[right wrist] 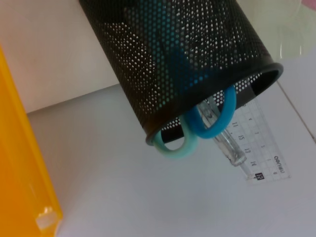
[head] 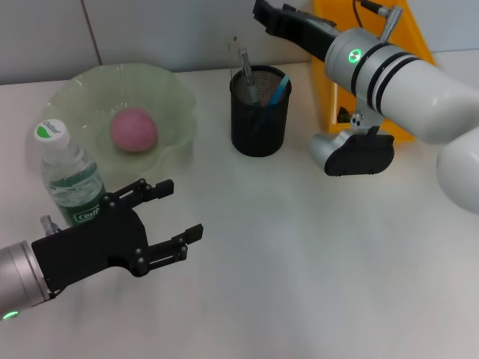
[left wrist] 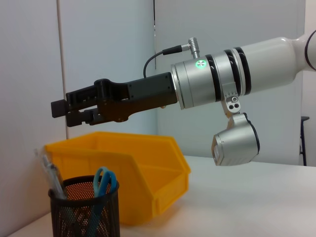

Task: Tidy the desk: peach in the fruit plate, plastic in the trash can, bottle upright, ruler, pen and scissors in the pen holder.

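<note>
While the peach (head: 135, 129) sits in the fruit plate (head: 176, 90) at ten o'clock, the left gripper (head: 174, 213) hovers wide open beside the upright bottle (head: 71, 176); the right gripper (left wrist: 66, 109) — jaws seemingly closed, empty — hangs above the trash can, the pen holder (head: 259, 112) holding scissors (right wrist: 207, 123), ruler (right wrist: 261, 143).

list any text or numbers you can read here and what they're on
"C'estbon", partly readable, on the bottle label.
"11", "12", "13", "14" on the ruler sticking out of the pen holder.
Small black logo at the ruler's end: too small to read.
Green mark on the bottle cap: unreadable.
</note>
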{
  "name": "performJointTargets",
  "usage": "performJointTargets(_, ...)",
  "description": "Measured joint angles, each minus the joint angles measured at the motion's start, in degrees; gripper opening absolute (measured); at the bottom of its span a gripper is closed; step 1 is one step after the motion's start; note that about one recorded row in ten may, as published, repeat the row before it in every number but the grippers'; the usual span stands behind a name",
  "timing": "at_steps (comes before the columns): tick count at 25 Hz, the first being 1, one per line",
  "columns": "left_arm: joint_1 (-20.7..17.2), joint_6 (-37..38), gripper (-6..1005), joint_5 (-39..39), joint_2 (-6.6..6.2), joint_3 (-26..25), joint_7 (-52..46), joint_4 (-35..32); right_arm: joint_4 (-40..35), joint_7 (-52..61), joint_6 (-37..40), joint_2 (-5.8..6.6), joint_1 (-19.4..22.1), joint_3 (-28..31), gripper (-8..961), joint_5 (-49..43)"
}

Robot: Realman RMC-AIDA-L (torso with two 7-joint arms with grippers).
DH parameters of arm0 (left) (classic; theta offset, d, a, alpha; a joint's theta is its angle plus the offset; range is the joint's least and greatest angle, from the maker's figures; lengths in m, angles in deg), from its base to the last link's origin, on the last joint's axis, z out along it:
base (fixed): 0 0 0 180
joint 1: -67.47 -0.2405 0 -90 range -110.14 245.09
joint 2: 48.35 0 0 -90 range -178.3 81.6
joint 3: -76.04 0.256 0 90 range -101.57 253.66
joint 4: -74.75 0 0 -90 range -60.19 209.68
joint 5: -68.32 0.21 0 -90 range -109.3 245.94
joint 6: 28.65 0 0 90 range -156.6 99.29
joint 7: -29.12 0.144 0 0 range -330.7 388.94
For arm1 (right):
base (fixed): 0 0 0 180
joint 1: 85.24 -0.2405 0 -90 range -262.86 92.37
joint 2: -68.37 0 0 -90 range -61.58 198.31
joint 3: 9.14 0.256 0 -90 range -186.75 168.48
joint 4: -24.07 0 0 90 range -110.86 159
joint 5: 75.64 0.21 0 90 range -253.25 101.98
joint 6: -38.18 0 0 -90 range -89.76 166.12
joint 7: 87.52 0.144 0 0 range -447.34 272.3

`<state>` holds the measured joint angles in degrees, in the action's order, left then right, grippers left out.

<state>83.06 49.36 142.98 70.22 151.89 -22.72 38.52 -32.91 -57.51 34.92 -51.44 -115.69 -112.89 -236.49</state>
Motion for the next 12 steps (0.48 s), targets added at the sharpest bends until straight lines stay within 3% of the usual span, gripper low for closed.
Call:
performJointTargets(6,-0.2,0.1,804,-0.3,-0.01,0.0,0.7,0.0,-0.5,1.6,-1.8,0.0,0.0,-0.7,453,0.1)
performJointTargets(12,0.0,0.1,804,-0.3,-0.02,-0.2,0.7,0.4,-1.2,9.3,-8.1,0.16,2.5,-1.3,495,0.2)
